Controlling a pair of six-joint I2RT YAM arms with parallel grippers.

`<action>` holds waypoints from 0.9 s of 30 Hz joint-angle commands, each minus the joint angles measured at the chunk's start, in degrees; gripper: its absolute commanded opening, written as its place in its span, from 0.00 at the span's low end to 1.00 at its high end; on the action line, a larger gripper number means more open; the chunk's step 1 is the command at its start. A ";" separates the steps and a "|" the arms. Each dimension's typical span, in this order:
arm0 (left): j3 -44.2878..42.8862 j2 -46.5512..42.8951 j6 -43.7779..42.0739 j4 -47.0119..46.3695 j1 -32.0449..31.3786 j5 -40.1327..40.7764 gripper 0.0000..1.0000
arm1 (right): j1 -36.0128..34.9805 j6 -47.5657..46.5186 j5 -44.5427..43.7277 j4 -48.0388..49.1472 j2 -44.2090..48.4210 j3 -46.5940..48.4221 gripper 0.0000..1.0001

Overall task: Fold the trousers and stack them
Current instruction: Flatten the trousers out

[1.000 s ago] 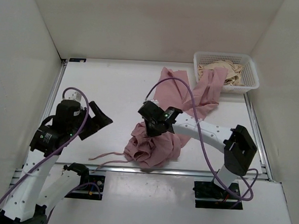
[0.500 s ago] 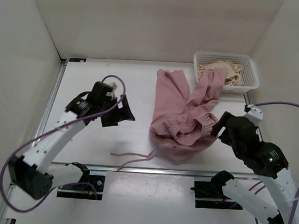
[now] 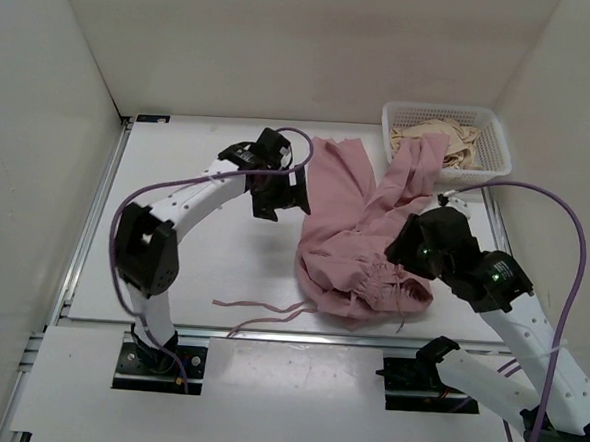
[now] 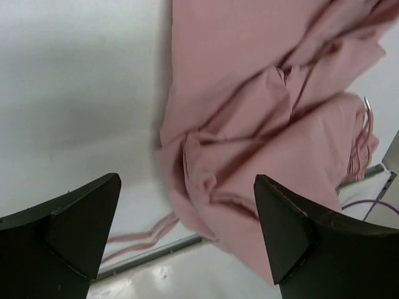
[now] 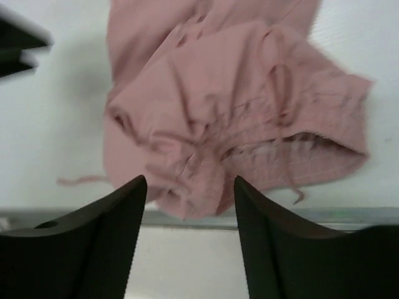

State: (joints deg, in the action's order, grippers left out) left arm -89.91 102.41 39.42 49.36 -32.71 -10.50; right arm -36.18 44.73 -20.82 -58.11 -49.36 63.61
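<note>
item 1, pink trousers [image 3: 358, 255]: lay crumpled right of centre on the table [image 3: 192, 265], unfolded. one leg ran to the far right and draped over the rim of the white basket [image 3: 500, 143], which held a beige garment [image 3: 450, 140]. the gathered waistband [image 5: 312, 162] sat bunched at the near right, and the drawstring [image 3: 260, 309] trailed off to the near left, close to the table's near edge.

item 2, left gripper [image 4: 186, 184]: fingers spread wide with nothing between them, poised over the left edge of the cloth at the far side of the heap.

item 3, right gripper [image 5: 189, 184]: fingers likewise spread and empty, above the waistband area.

item 4, risks as i judged them:
- layers were piled on each other, so a pinch here could have caught several thicknesses or only a loose wrinkle, and lifting would have dragged the heap rather than opened it.
- the leg hooked on the basket could have tugged the basket, or pulled the beige garment out, once the trousers were drawn flat.
- the drawstring could have snagged in a finger, or slid off the near edge.
- both arms worked close together over one bundle, so i rated a collision possible.
</note>
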 commanded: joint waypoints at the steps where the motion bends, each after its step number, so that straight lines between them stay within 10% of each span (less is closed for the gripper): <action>1: -7.96 4.97 -2.32 -0.32 1.24 -3.11 1.00 | -0.82 2.19 16.54 5.01 0.58 -3.49 0.67; 7: -21.96 19.91 -3.56 3.80 1.24 -1.03 1.00 | -1.35 3.63 31.53 13.02 -3.26 -8.60 0.83; 15: -42.44 37.04 -4.79 9.00 1.24 -0.56 1.00 | -5.74 3.08 13.47 7.57 -12.06 -7.19 0.98; 17: -44.12 39.00 -4.09 9.00 1.24 -2.06 0.93 | -5.74 1.60 11.68 8.70 -14.52 -7.19 0.76; 18: -44.12 39.61 -4.09 9.00 1.24 -2.68 0.60 | -5.74 0.72 11.68 8.71 -16.62 -6.41 0.64; 19: -43.34 40.32 -3.39 8.04 1.24 -2.68 0.44 | -5.74 -0.60 10.72 8.71 -17.51 -5.79 0.33; 21: -43.33 41.11 -2.86 7.50 1.24 -3.38 0.19 | -5.74 -0.61 9.74 8.18 -18.75 -5.17 0.07; 27: -41.85 37.61 -4.78 7.50 5.36 -3.57 0.10 | -5.21 -1.22 4.48 4.94 -14.63 -4.03 0.00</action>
State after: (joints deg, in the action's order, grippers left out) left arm -131.59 145.82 36.18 57.06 -30.61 -13.32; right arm -41.65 44.62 -11.27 -51.07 -67.40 56.38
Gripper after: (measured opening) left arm 0.109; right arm 0.003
